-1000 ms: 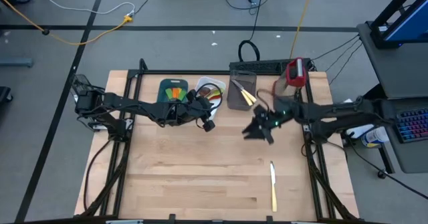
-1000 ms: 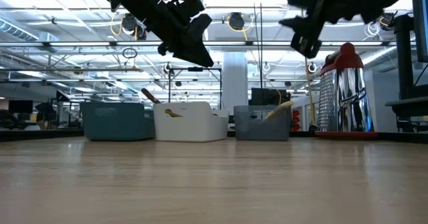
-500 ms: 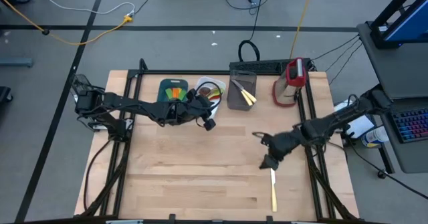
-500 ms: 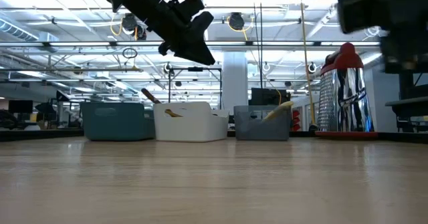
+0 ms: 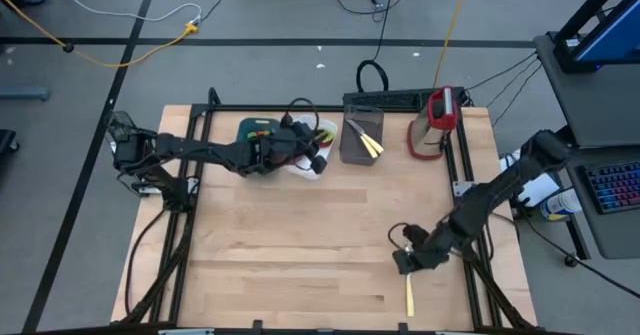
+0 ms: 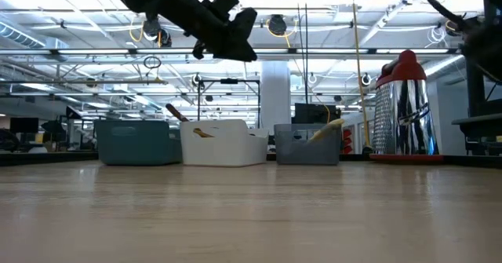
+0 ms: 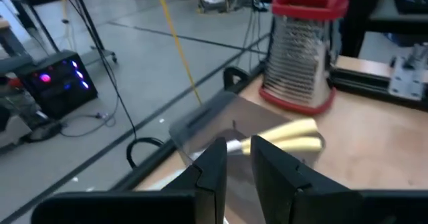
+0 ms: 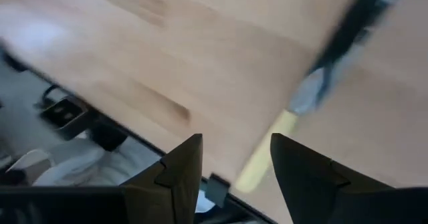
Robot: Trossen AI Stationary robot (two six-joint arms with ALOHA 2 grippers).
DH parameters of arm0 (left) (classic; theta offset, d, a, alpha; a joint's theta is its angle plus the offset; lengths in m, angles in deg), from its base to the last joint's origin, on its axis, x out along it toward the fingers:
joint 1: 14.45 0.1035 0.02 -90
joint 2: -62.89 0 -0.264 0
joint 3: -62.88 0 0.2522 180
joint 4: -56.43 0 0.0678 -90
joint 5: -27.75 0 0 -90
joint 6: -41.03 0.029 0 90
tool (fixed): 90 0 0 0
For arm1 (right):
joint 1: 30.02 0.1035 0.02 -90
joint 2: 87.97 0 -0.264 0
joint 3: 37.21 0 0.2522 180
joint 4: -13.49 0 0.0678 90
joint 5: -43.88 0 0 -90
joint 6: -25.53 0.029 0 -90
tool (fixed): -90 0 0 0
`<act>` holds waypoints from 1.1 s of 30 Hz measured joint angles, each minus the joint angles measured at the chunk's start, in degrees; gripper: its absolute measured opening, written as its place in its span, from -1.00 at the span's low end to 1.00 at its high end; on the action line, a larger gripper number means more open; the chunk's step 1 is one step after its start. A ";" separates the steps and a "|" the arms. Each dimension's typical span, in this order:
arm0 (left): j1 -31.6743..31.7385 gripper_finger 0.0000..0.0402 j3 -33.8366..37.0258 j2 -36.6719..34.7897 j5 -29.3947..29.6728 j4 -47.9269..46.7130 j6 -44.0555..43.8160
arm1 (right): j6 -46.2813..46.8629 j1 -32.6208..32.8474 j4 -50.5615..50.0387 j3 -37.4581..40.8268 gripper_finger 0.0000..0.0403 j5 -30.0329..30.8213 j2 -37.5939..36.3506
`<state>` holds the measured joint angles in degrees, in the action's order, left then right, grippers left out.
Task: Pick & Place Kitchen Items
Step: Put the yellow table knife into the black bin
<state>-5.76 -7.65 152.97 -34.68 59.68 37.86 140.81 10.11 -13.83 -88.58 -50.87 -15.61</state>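
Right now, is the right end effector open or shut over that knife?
Open. The right wrist view shows its fingers spread apart, nothing between them, above the yellow-handled knife lying flat on the table.

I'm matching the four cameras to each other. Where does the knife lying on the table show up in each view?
High view: knife near the front edge, right of centre, right gripper over its blade.
Low view: not in it.
Left wrist view: not in it.
Right wrist view: knife beyond the open fingers.
Shared landmark: the wooden table.
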 joint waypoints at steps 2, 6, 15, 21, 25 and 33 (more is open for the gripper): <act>1.00 -0.64 0.00 0.00 0.00 0.87 0.34 | 5.36 1.71 2.43 0.02 -0.16 -1.07 2.85; 3.19 -0.64 0.00 0.00 0.00 0.84 0.06 | 13.39 4.40 9.76 0.00 -0.16 -2.80 8.80; 5.95 -0.64 0.00 0.00 0.00 0.67 -0.18 | 17.43 5.41 15.25 -0.08 -0.16 -7.45 16.22; 6.15 -0.64 0.00 0.00 -0.02 0.69 -1.75 | 15.34 5.36 15.00 -0.04 -0.16 -8.41 16.17; 6.15 -0.64 0.00 0.00 -0.02 0.71 -1.82 | 15.46 5.35 12.97 -0.04 -0.16 -6.92 16.12; 6.19 -0.64 0.00 0.00 -0.04 0.75 -1.82 | 14.71 4.63 7.18 -0.22 -0.20 -3.58 17.37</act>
<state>0.43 -7.65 152.97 -34.72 60.43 36.04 155.52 14.74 -6.65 -88.80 -54.45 1.76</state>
